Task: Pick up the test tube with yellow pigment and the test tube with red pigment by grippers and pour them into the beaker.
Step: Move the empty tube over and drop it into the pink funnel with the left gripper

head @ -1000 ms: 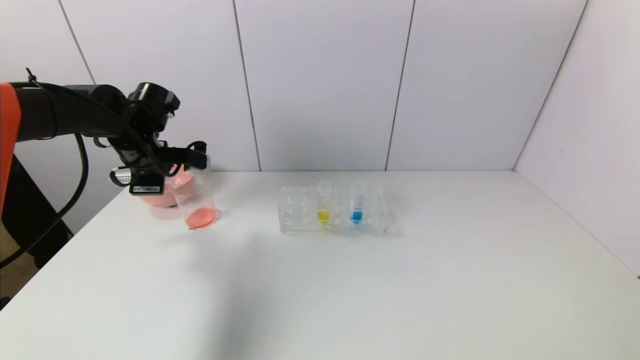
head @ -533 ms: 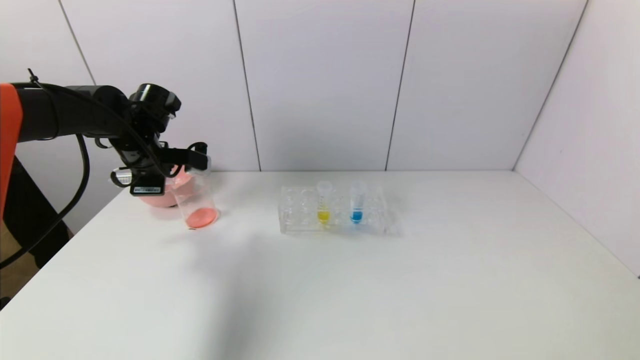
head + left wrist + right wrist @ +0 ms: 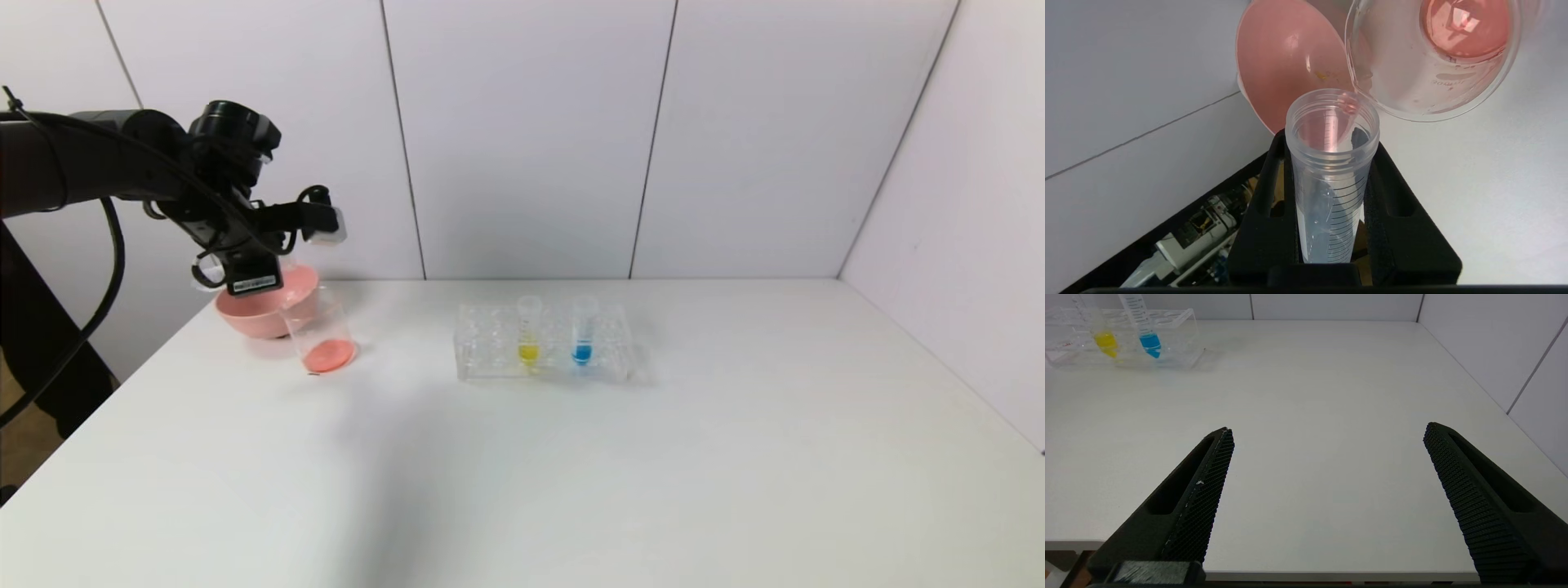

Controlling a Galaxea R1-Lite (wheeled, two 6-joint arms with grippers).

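Observation:
My left gripper (image 3: 317, 222) hangs above the beaker (image 3: 320, 333) at the table's far left, shut on the test tube with red pigment (image 3: 1331, 179). That tube looks drained, with one red drop at its mouth, which points down at the beaker (image 3: 1433, 61). Pinkish-red liquid covers the beaker's bottom. The test tube with yellow pigment (image 3: 528, 330) stands upright in the clear rack (image 3: 490, 343) at mid-table. In the right wrist view it (image 3: 1106, 341) is far off, and my right gripper (image 3: 1327, 428) is open and empty over the table's front edge.
A pink bowl (image 3: 260, 310) stands just behind the beaker, touching or nearly so. A blue-tipped tube (image 3: 582, 331) stands in the rack to the right of the yellow one. White walls close off the table (image 3: 653, 457) at the back and right.
My left gripper has risen with the tube. The tube's mouth, at the beaker's rim before, now hangs just above it. The beaker, bowl and rack have not moved.

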